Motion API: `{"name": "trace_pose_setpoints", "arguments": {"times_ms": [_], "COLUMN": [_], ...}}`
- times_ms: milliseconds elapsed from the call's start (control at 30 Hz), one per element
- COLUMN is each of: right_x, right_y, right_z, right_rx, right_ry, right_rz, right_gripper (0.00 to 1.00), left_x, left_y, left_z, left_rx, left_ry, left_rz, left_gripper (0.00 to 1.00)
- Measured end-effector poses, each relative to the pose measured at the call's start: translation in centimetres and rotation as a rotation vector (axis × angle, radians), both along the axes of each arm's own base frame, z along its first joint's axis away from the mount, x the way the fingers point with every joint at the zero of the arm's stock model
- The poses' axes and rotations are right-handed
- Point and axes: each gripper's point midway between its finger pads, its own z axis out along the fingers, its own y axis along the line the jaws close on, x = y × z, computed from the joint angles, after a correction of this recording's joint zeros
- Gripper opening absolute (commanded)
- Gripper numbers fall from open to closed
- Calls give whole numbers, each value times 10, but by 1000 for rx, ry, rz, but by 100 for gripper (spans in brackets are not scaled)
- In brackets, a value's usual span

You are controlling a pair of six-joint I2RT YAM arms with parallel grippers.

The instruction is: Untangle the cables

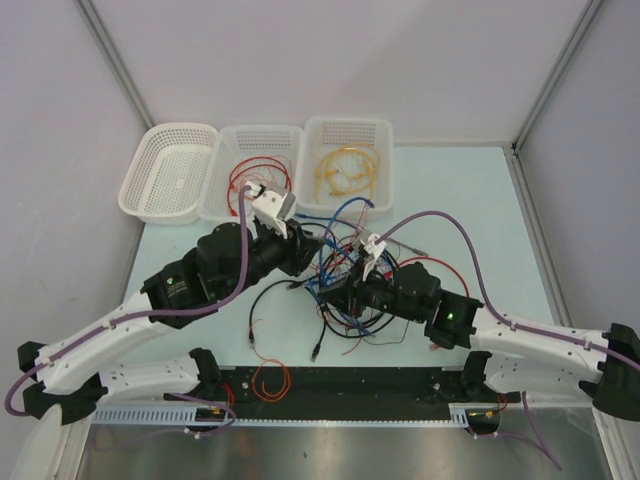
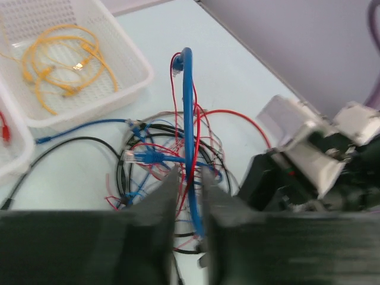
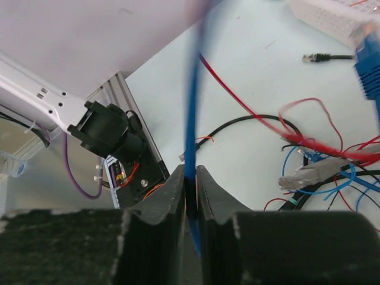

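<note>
The cables point(image 1: 338, 270) lie as a tangle of red, blue and black strands mid-table, between both arms. In the left wrist view my left gripper point(image 2: 190, 181) stands slightly open over the tangle. A thick blue cable point(image 2: 187, 107) runs up loosely between its fingers, with a gap on each side. My right gripper point(image 3: 190, 175) is shut on a blue cable point(image 3: 193, 101) that rises steeply out of its jaws. In the top view the left gripper point(image 1: 312, 258) and the right gripper point(image 1: 340, 290) sit close together at the tangle.
Three white baskets line the far edge: the left basket point(image 1: 150, 205) is empty, the middle basket point(image 1: 260, 130) holds red cables, and the right basket point(image 1: 345, 122) holds yellow cables point(image 2: 59, 65). An orange loop point(image 1: 270, 380) lies by the near rail. A grey plug point(image 3: 309, 173) lies loose.
</note>
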Motion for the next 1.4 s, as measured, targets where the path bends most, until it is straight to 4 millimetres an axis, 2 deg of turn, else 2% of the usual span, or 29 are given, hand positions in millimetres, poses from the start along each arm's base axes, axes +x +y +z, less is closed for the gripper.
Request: {"name": "trace_pose_setpoints", "arguments": {"times_ms": [33, 67, 100, 300, 367, 467, 700, 900, 1033, 1133, 1167, 1233, 1267, 1300, 1367, 1400], "right_x": [1, 2, 2, 1, 1, 4, -1, -9, -13, -14, -15, -16, -17, -18, -16, -15], "right_y": [-3, -7, -14, -62, -71, -75, -69, -65, -62, -60, -60, -58, -58, -58, -58, -58], "right_z": [3, 8, 15, 68, 74, 64, 32, 32, 35, 32, 31, 30, 30, 30, 28, 27], "right_rx": [4, 15, 29, 153, 158, 116, 5, -5, 0, -9, -11, -14, -15, -15, -25, -29], "right_ry": [-4, -8, -14, -63, -65, -42, 9, 17, 19, 24, 25, 26, 27, 27, 28, 27], "right_rz": [-12, -27, -45, -157, -185, -210, -172, -121, -94, -84, -82, -74, -71, -68, -79, -83], "right_gripper": [9, 4, 1, 0, 0, 0, 0, 0, 0, 0, 0, 0, 0, 2, 33, 56], "left_x": [1, 2, 3, 15, 17, 16, 1, -7, -12, -17, -18, -20, -21, -21, -22, -23], "left_y": [1, 3, 6, 39, 47, 48, 12, -25, -59, -74, -78, -84, -87, -88, -92, -92], "left_z": [-1, -1, -2, -3, -4, -10, -17, -5, -15, -30, -35, -41, -44, -46, -43, -41], "left_rx": [-3, -9, -5, -24, -28, -36, -124, -157, -128, -99, -91, -81, -73, -66, -71, -69], "left_ry": [4, 13, 11, 21, 16, 12, -20, -58, -34, 0, 10, 27, 31, 32, 36, 32], "left_rz": [9, 28, 40, 225, 255, 253, 61, -98, -219, -283, -299, -327, -338, -342, -349, -348], "left_gripper": [82, 95, 100, 100, 99, 100, 100, 100, 99, 81, 61, 30, 1, 0, 0, 0]}}
